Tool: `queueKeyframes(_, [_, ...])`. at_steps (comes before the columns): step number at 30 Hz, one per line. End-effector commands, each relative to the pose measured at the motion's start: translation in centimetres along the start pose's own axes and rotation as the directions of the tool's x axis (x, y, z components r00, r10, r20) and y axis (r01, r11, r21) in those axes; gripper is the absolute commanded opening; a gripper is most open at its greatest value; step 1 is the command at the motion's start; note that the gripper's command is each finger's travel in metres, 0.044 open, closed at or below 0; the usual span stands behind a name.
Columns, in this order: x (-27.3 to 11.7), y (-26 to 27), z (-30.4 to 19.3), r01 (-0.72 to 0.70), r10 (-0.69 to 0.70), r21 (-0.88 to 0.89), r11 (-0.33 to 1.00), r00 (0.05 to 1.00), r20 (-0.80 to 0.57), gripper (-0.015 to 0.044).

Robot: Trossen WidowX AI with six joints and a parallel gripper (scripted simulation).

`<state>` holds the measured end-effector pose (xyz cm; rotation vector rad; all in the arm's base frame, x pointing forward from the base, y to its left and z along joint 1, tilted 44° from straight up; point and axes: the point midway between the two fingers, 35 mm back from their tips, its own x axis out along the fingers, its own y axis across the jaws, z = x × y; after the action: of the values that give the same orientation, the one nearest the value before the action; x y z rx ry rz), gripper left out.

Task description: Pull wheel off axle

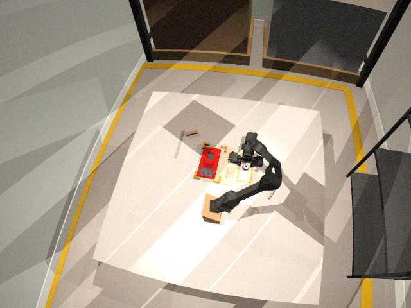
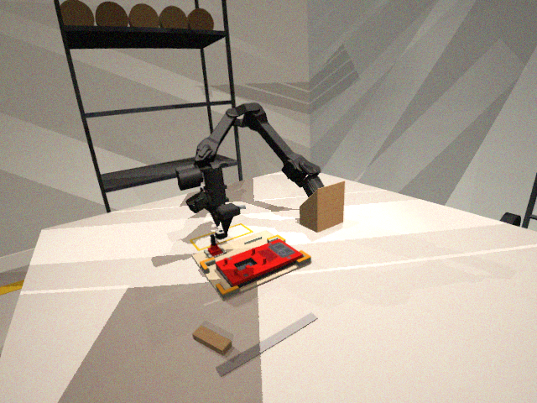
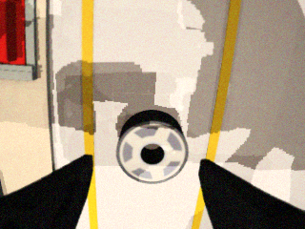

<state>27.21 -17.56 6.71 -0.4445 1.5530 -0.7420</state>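
Wheel down flat inside the yellow outline, pincer spread on either side of it.

The wheel (image 3: 152,152) lies on its side on the counter (image 2: 390,303) between the two long yellow lines of the marked area (image 3: 88,95), hub hole facing up, well apart from the axle (image 2: 212,241) on its red base. The pincer (image 3: 145,191) is apart, with a plain gap between each dark finger (image 3: 52,191) and the rim, so it grips nothing. The wheel looks like a small, rigid, light piece with a dark tyre band and a pale spoked face; it should not deform or break, though on edge it might roll. The best hold seems to be across the tyre band, at opposite sides of the rim.
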Motion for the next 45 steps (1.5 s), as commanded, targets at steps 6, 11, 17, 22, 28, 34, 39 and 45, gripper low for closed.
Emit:
queueKeyframes(6, [-4.5,-0.2,0.1,0.006,-0.006,0.006,1.000,1.000,0.018,0.0300])
queueKeyframes(11, [-6.8,2.4,-3.6,-0.009,0.009,0.000,1.000,1.000,0.020,0.0431])
queueKeyframes(17, [-8.9,3.8,-7.9,0.003,-0.003,0.002,1.000,1.000,0.014,0.0440])
queueKeyframes(22, [-8.9,3.8,-7.9,0.003,-0.003,0.002,1.000,1.000,0.014,0.0440])
queueKeyframes(28, [-8.9,3.8,-7.9,0.003,-0.003,0.002,1.000,1.000,0.014,0.0440])
queueKeyframes(34, [-8.9,3.8,-7.9,0.003,-0.003,0.002,1.000,1.000,0.014,0.0440])
queueKeyframes(39, [-8.9,3.8,-7.9,0.003,-0.003,0.002,1.000,1.000,0.014,0.0440])
queueKeyframes(45, [-8.9,3.8,-7.9,0.003,-0.003,0.002,1.000,1.000,0.014,0.0440])
